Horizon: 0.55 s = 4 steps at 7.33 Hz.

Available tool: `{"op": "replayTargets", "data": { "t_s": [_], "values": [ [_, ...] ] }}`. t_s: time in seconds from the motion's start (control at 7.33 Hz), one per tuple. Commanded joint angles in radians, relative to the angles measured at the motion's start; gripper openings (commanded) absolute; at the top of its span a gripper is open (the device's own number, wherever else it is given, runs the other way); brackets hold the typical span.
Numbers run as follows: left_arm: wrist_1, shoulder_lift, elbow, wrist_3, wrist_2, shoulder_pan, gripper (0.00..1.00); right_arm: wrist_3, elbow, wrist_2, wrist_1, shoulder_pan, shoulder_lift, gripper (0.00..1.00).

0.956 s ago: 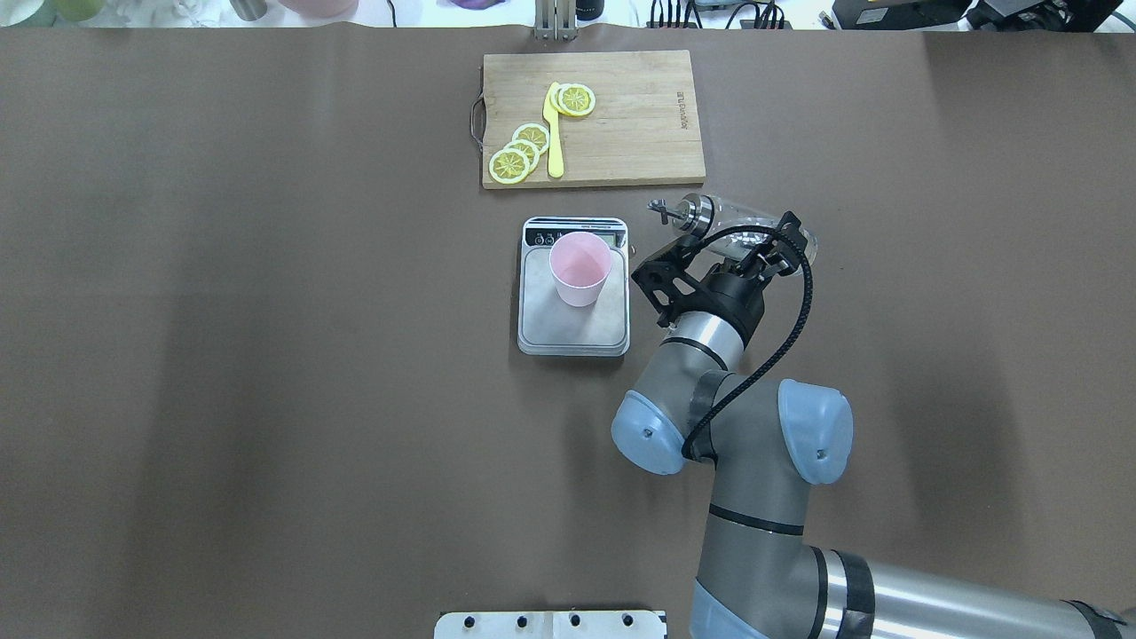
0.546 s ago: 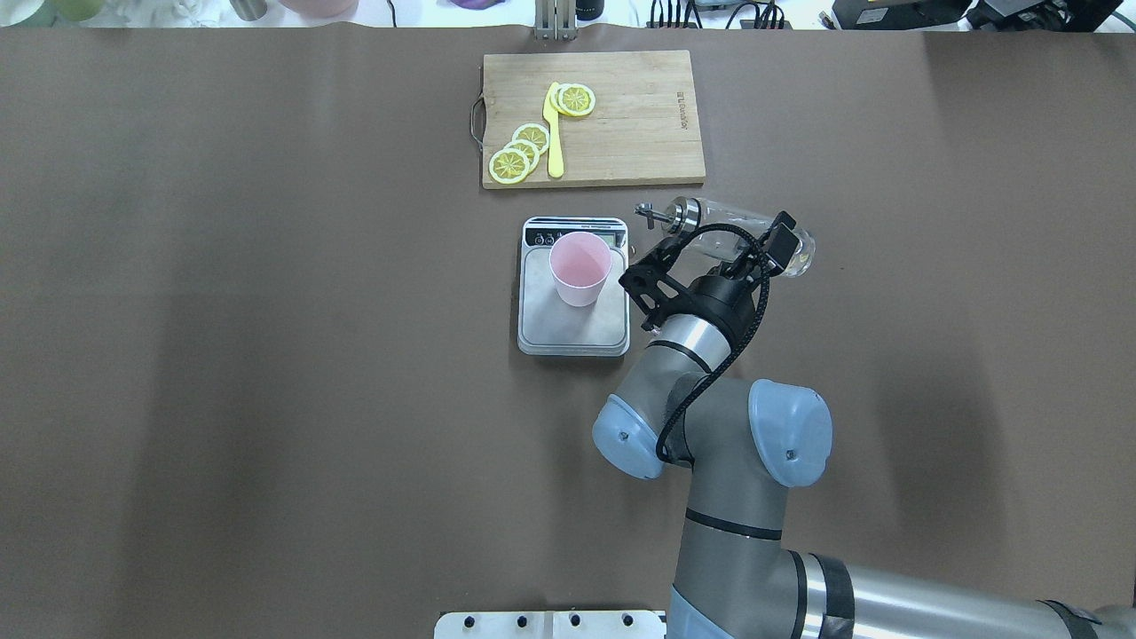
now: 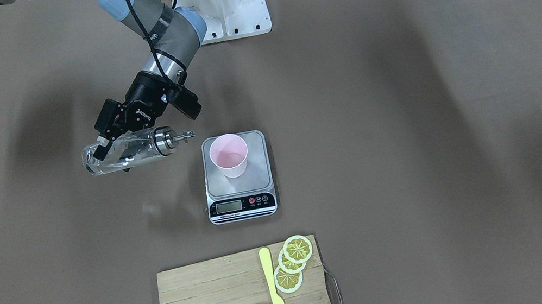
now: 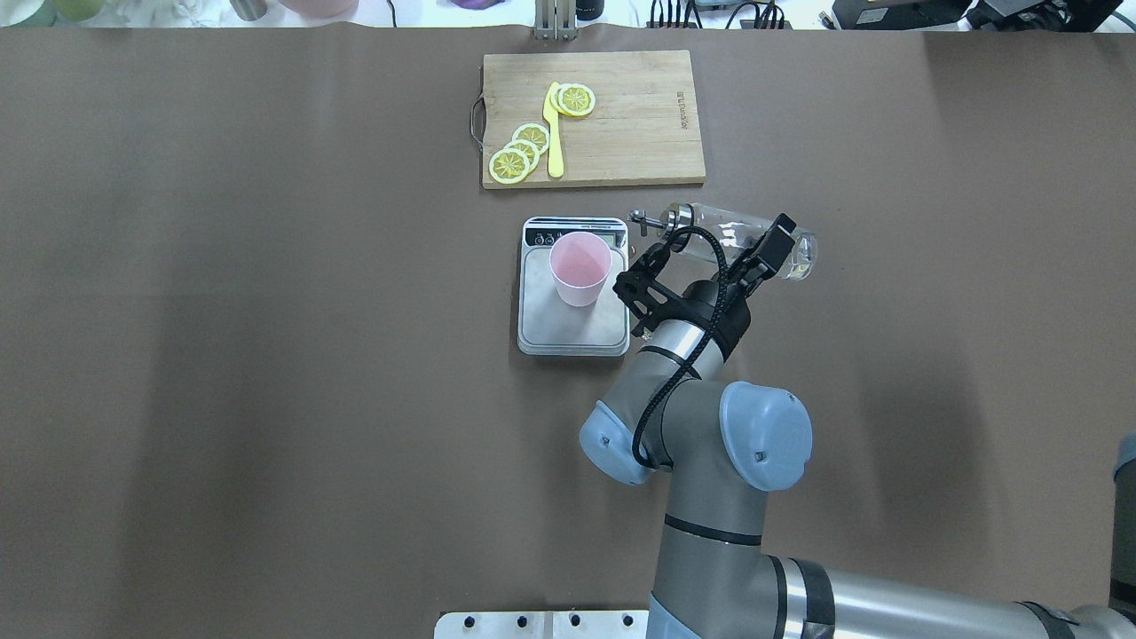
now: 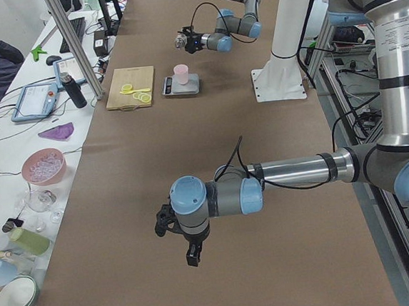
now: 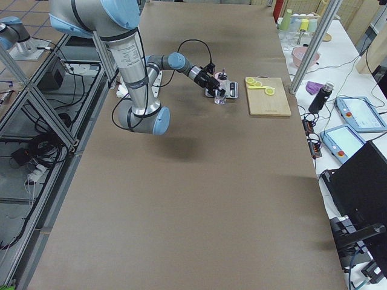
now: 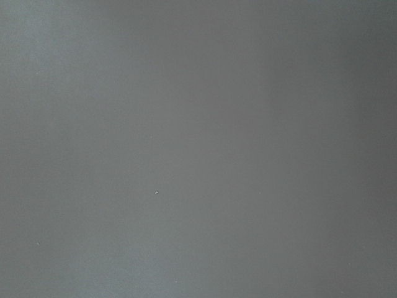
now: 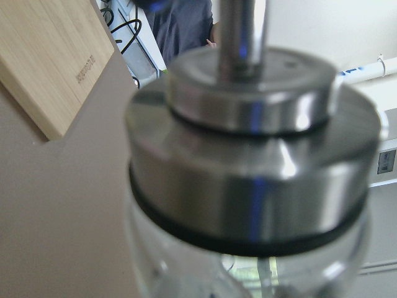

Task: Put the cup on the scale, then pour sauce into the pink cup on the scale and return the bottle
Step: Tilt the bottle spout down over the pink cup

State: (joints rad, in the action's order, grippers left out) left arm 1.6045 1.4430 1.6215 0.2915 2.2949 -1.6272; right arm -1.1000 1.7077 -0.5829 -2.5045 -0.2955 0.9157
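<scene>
The right pincer [image 4: 744,250] is clamped across the body of a clear glass bottle [image 4: 710,219], one finger on each side, holding it off the brown table [image 4: 266,355]. The bottle lies almost flat, its long axis running from 9 o'clock to 3 o'clock in the overhead view. Its silver spout [image 4: 641,216] points toward 9 o'clock and its base toward 3 o'clock. The spout tip sits just beside the scale's corner at about 1 o'clock, short of the cup. The right wrist camera looks up the bottle's neck at the blurred metal cap.

At 9 o'clock from the bottle, a pale pink cup [image 4: 580,268] stands upright on the steel platform of a small scale [image 4: 568,333], toward the display end.

At 12 o'clock from the scale lies a wooden cutting board [image 4: 639,115] with lemon slices [image 4: 510,165] and a yellow knife [image 4: 555,146].

The left pincer [image 5: 189,251] shows only in the left side view, well apart from everything, hanging over bare table; I cannot tell whether it is released or clenched.
</scene>
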Motion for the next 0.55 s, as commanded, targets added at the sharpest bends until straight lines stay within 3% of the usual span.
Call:
{"op": "replayTargets", "data": {
  "t_s": [0.0, 0.41],
  "values": [
    [0.000, -0.001, 0.000, 0.000, 0.000, 0.001, 0.98, -0.069, -0.048, -0.002, -0.120, 0.010, -0.050, 0.00],
    [0.000, 0.000, -0.008, 0.000, 0.000, 0.001, 0.98, -0.100, -0.060, -0.002, -0.197, 0.013, -0.057, 0.00]
  ]
}}
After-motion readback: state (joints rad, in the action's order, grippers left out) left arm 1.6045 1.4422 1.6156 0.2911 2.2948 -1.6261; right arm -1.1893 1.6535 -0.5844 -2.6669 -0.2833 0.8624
